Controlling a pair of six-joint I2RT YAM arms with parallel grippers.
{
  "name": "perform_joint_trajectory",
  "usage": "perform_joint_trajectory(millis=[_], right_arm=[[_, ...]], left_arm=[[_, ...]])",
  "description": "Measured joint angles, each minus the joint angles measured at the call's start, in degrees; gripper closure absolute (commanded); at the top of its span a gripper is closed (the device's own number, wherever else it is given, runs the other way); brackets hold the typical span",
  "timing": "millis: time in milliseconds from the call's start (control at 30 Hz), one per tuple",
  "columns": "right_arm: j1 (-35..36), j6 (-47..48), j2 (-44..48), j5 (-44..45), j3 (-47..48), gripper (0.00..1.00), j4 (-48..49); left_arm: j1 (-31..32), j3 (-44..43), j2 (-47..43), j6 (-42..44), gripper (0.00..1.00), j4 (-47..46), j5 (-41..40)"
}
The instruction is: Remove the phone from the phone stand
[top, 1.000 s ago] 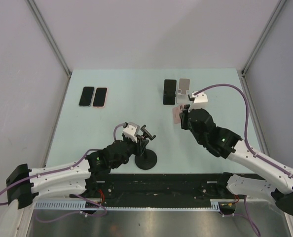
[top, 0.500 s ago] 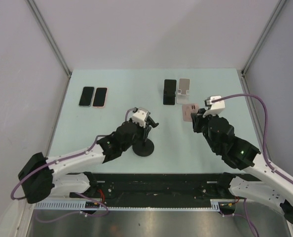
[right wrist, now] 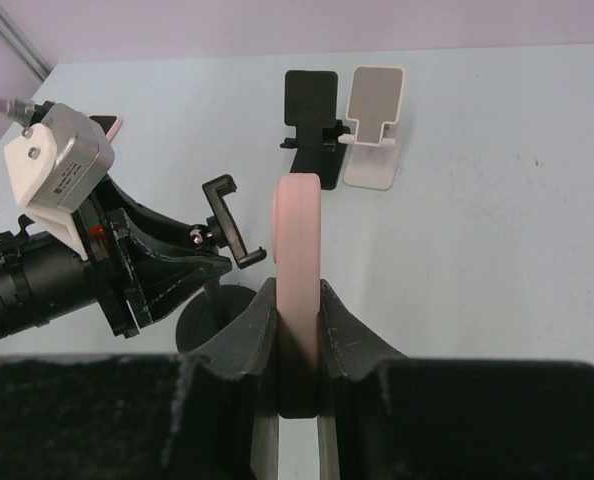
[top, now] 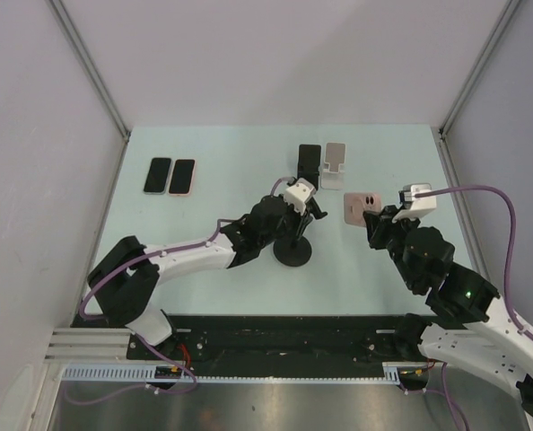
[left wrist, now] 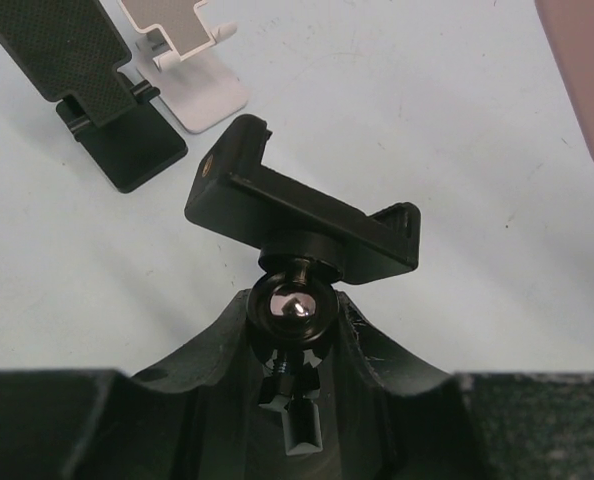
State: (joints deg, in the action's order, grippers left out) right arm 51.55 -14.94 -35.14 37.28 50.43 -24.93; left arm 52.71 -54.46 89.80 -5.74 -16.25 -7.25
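Here right tool (right wrist: 297, 302) pinches the pink phone (right wrist: 297, 225) — left tool (left wrist: 295, 305) grips the stand (left wrist: 307, 215).

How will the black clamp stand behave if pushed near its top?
Likely tippy: the black clamp stand has a wide clamp on a thin stem over a small round base. Probably rigid, though its ball joint may swivel.

Table (top: 222, 162) is a pale mint top. The round-base phone stand (top: 293, 254) sits on it right under the left gripper (left wrist: 295, 308). Just past that gripper are a black folding stand (top: 309, 167) and a white folding stand (top: 335, 165), side by side. Well off to its left, a black phone (top: 157, 175) and a pink-edged phone (top: 182, 176) lie flat together.
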Motion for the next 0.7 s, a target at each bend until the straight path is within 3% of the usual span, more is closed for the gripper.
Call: perform_joint_trajectory(millis=[167, 400, 533, 700], right_arm=[[0.0, -0.8, 1.1, 0.0, 0.0, 1.0, -1.4], [0.0, -2.4, 0.7, -0.6, 0.0, 1.0, -1.4], [0.0, -4.1, -1.0, -1.7, 0.0, 1.0, -1.6], [0.0, -7.0, -4.2, -3.0, 1.7, 1.0, -4.2]], left_arm=[[-0.1, 0.0, 0.1, 1.5, 0.39, -0.7, 0.4], [-0.1, 2.5, -3.4, 3.9, 0.15, -1.5, 0.5], [0.8, 5.5, -8.8, 6.6, 0.06, -1.8, -1.0], [5.8, 7.9, -15.8, 12.1, 0.03, -2.6, -6.4]])
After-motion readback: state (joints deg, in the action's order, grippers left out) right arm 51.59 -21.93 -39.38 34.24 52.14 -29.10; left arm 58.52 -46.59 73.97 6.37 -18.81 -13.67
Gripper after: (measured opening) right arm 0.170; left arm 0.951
